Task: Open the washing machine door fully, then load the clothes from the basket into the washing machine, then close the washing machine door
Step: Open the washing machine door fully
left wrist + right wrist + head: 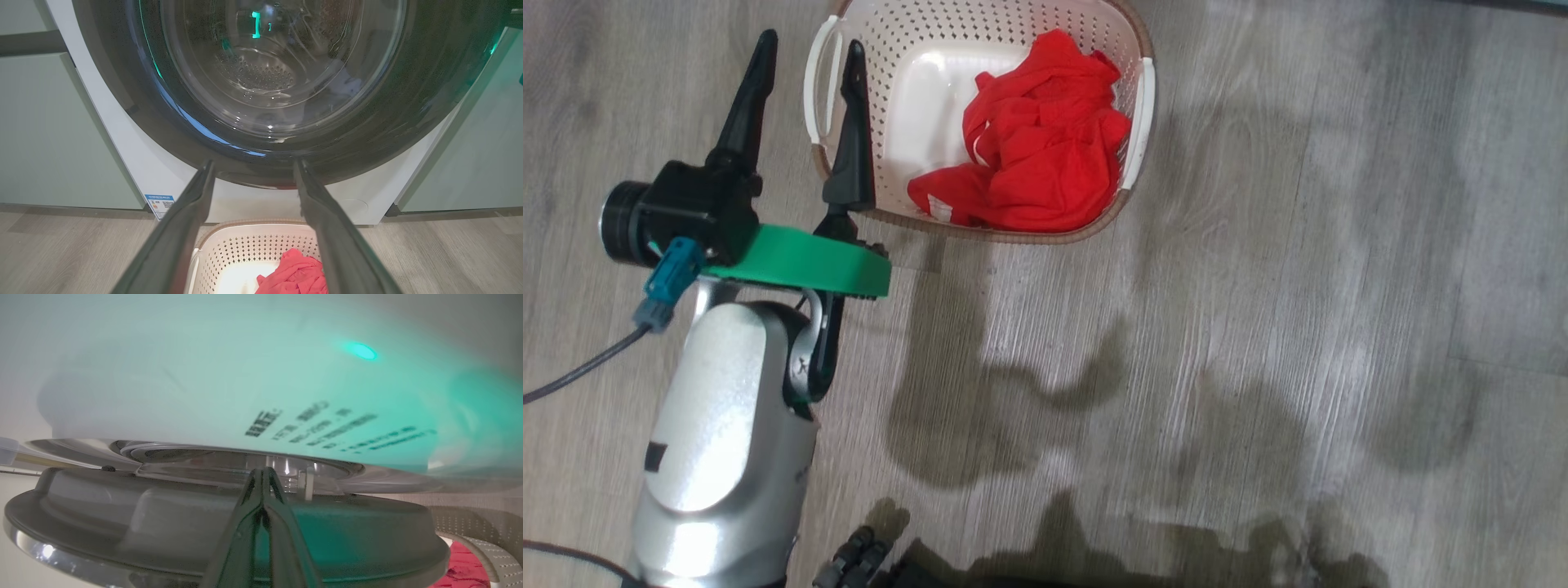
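Red clothes bunched inside the cream perforated basket, toward its 3 o'clock side, with bare base at 9 o'clock. In the head view, basket at 12 o'clock, standing on the floor, far rim cut off by the top edge. Left gripper at 10 o'clock, fingers spread wide, gripping nothing. One finger crosses the basket's white handle, the other sits outside it; touching or above, cannot tell.

Added by the left wrist view: washing machine door, glossy black rim around clear glass, perforated drum behind it, set in the white washing machine. Blue sticker at 7 o'clock, basket just before the machine at 6 o'clock.

Added by the right wrist view: right gripper, fingers pressed together, empty, tips pointing at a gap between the door's grey, chrome-edged side and the white front. Printed text there blurred and tinted teal.

Grey wood-look floor under soft shadows. Pale green cabinets on both sides of the machine.
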Controlling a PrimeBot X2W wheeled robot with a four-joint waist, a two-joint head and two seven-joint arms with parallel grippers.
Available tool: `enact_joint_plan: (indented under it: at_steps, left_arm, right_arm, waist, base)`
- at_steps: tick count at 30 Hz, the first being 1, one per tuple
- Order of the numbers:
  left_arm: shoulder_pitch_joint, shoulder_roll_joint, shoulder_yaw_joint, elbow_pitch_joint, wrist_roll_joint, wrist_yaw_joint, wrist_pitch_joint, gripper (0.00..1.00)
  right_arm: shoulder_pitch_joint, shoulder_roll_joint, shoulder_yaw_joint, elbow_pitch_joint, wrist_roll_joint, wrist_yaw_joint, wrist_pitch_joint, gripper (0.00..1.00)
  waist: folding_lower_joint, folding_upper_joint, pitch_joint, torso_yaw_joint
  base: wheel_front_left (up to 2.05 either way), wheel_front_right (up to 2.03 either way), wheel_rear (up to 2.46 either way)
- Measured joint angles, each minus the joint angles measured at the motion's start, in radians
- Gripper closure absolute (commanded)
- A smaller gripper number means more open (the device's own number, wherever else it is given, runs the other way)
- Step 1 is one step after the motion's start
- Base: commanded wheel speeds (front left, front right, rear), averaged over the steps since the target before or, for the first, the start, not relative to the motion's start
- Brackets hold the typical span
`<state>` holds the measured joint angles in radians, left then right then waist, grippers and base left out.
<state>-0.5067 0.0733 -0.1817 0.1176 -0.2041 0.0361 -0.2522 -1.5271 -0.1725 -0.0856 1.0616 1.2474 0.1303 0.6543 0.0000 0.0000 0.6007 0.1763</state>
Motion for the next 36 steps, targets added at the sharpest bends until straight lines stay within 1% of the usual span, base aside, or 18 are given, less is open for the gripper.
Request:
enact_joint_plan:
  at_steps: [7, 15, 25, 36]
  left_arm:
    - [-0.002, -0.002, 0.014, 0.016, 0.012, -0.016, 0.0, 0.0]
    - [0.002, -0.002, 0.023, 0.031, 0.021, -0.017, 0.0, 0.0]
    - [0.066, -0.003, 0.026, 0.053, 0.021, -0.024, 0.0, 0.0]
    - [0.115, -0.008, 0.03, 0.094, 0.021, -0.024, 0.0, 0.0]
  right_arm:
    - [0.031, 0.004, -0.007, -0.013, 0.047, 0.0, 0.127, 1.0]
    - [0.131, 0.018, -0.017, -0.071, 0.082, 0.0, 0.22, 1.0]
    - [0.3, 0.055, -0.012, -0.158, 0.099, 0.0, 0.28, 1.0]
    - [0.469, 0.089, 0.026, -0.231, 0.136, 0.0, 0.35, 1.0]
  waist:
    - [0.0, 0.0, -0.025, -0.013]
    - [0.0, 0.0, -0.067, -0.026]
    - [-0.0001, 0.0, -0.151, -0.024]
    - [-0.0001, 0.0, -0.252, 0.01]
  base:
    - [0.0, 0.0, 0.0]
    - [0.0, 0.0, 0.0]
    - [0.0, 0.0, 0.0]
    - [0.0, 0.0, 0.0]
